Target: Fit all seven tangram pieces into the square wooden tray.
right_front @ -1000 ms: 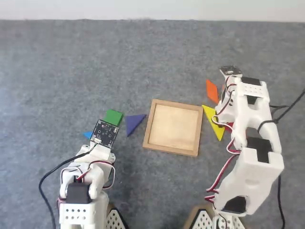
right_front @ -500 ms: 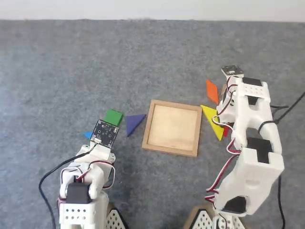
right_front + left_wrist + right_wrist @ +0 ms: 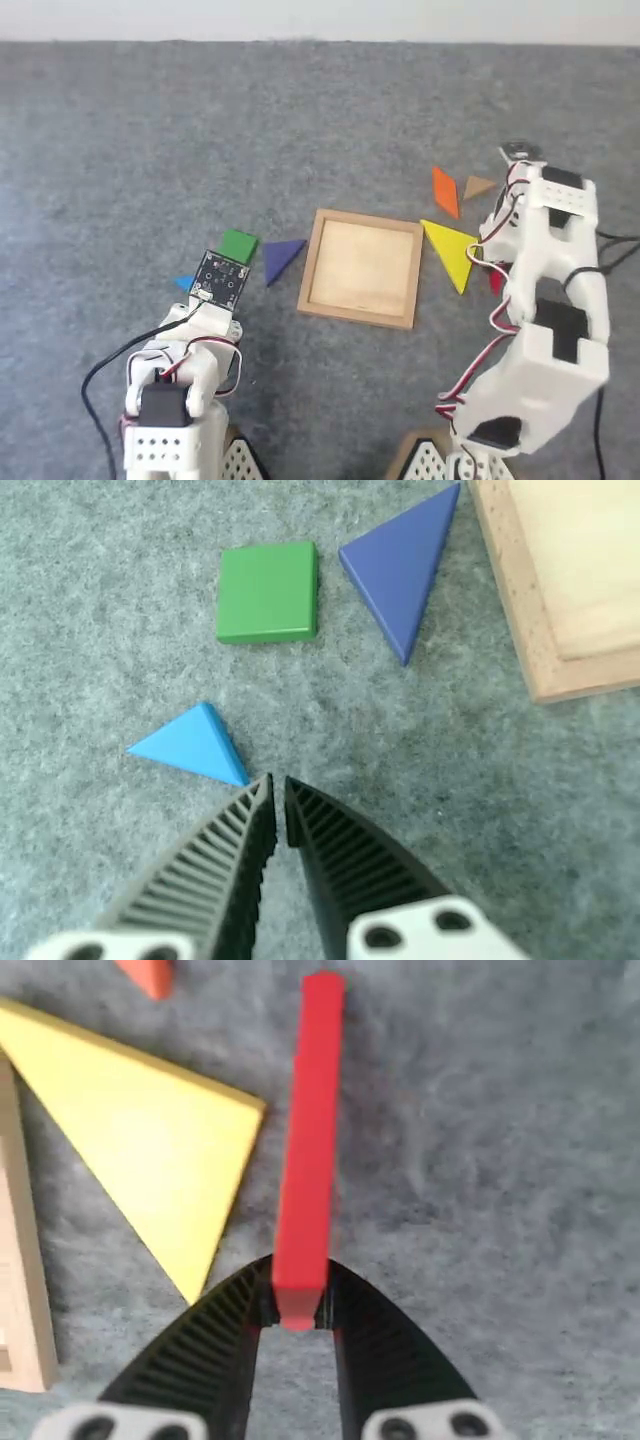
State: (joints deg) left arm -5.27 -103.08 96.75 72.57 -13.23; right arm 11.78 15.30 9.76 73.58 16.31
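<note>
The square wooden tray [image 3: 363, 267] lies in the middle with nothing in it. Left of it lie a dark blue triangle [image 3: 281, 257], a green square [image 3: 238, 245] and a light blue triangle [image 3: 184, 283]. My left gripper [image 3: 278, 790] is shut and holds nothing, its tips right beside the light blue triangle [image 3: 190, 745]. Right of the tray are a yellow triangle [image 3: 452, 252], an orange piece [image 3: 444, 190] and a tan triangle [image 3: 479, 185]. My right gripper [image 3: 298, 1295] is shut on a red piece [image 3: 310, 1140], held on edge beside the yellow triangle [image 3: 150, 1150].
Grey carpet covers the whole table. The tray's rim [image 3: 20, 1290] is close to the yellow triangle, and its corner [image 3: 520, 610] is near the dark blue triangle [image 3: 403, 565]. The green square [image 3: 268, 592] lies just beyond the left gripper.
The right arm has closed its gripper on the red piece and shifted slightly to the right, uncovering the tan triangle and more of the yellow triangle. The left arm has not moved.
</note>
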